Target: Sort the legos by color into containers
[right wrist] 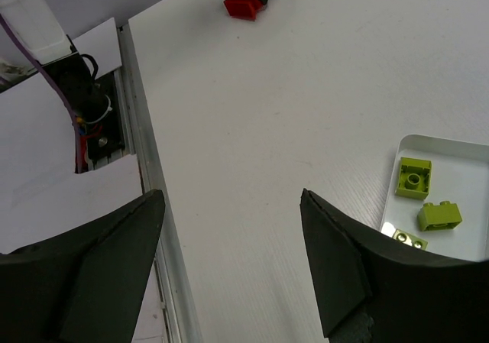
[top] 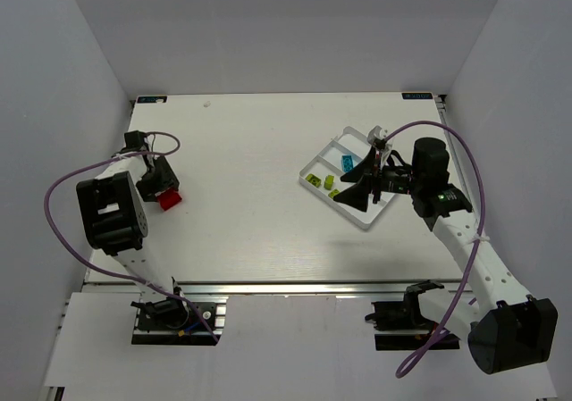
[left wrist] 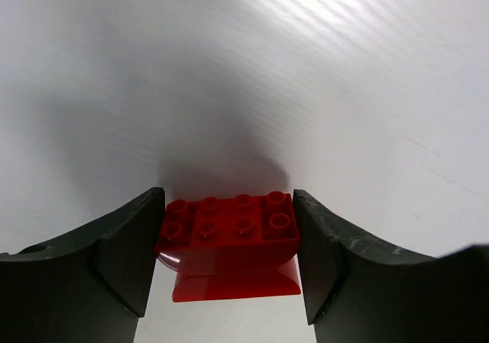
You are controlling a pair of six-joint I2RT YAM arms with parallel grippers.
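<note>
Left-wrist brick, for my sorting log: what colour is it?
The brick is red, clearest in the left wrist view.

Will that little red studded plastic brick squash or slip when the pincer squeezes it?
Probably rigid: the red studded plastic brick keeps crisp edges. Its glossy sides may slip a little. Blocky and flat-sided, it should not roll.

top: overhead, far | wrists: nearer, downward | all share red lego (left wrist: 229, 232)
</note>
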